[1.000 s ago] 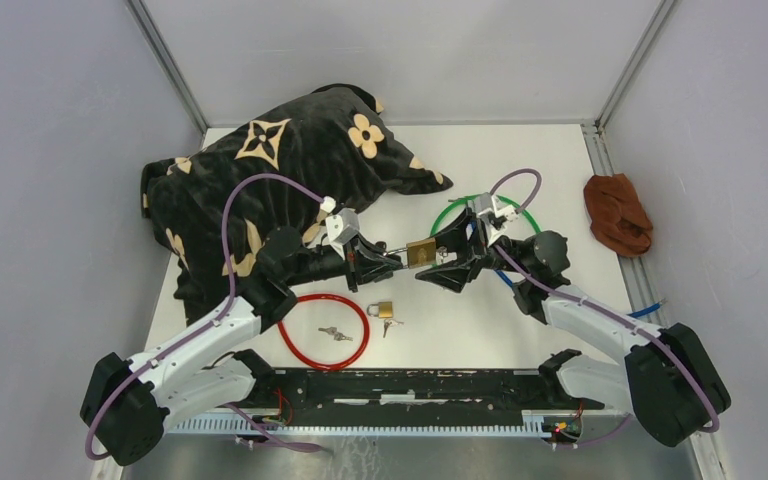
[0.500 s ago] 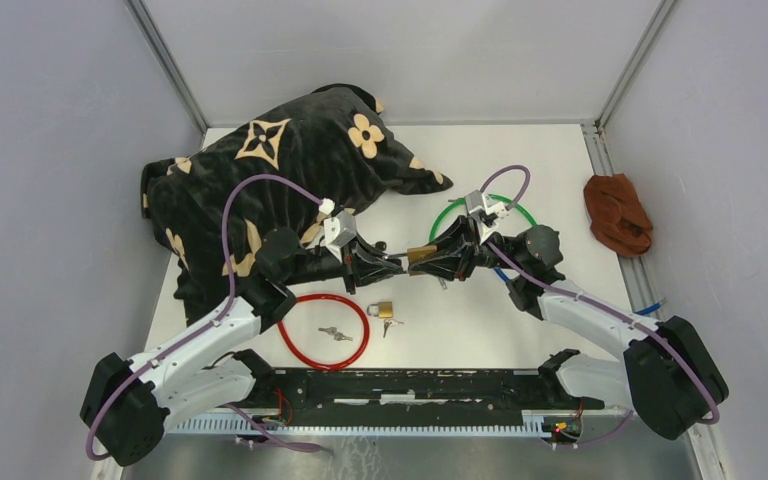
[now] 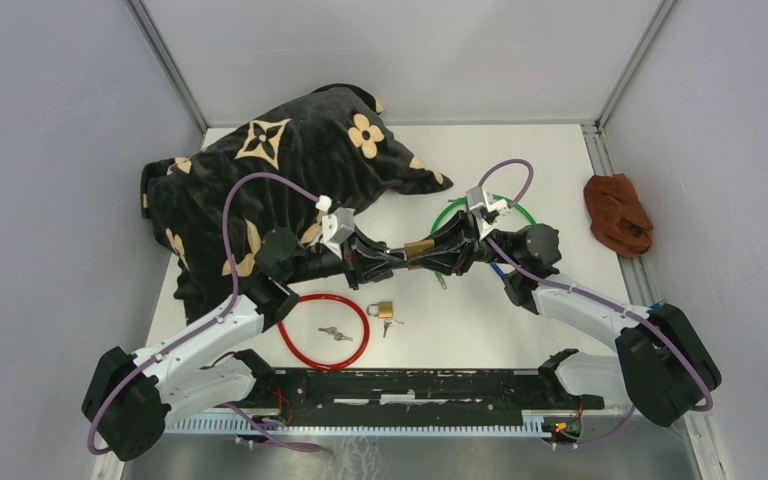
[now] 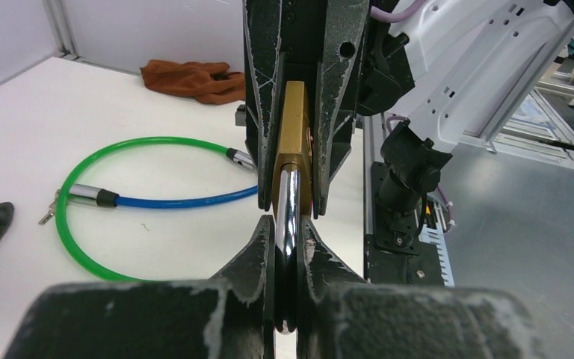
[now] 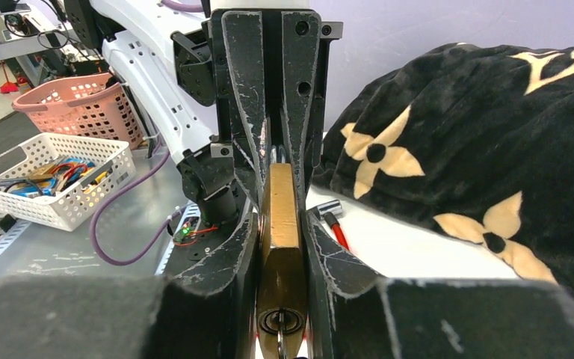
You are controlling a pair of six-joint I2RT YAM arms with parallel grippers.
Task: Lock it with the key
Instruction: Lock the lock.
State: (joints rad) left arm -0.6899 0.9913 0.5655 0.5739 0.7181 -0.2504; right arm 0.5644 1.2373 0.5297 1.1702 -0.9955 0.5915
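Observation:
A brass padlock (image 3: 419, 247) hangs above the table between my two grippers. My left gripper (image 3: 397, 260) is shut on its chrome shackle (image 4: 288, 213). My right gripper (image 3: 436, 252) is shut on the brass body (image 5: 279, 217), one finger on each flat side. In the left wrist view the body (image 4: 293, 127) stands edge-on between the right gripper's fingers (image 4: 336, 112). In the right wrist view a key (image 5: 279, 333) sits in the keyhole at the near end of the padlock, and its bow is cut off by the frame edge.
A second padlock (image 3: 383, 308) and loose keys (image 3: 335, 333) lie by a red cable loop (image 3: 305, 300). A green and blue cable loop (image 3: 445, 211) lies behind the right gripper. A black patterned blanket (image 3: 280, 160) fills the far left. A brown cloth (image 3: 617, 213) lies at the right edge.
Both grippers have risen slightly. The padlock has turned from face-up to nearly edge-on. The right gripper has closed on the brass body; the left grip is unchanged.

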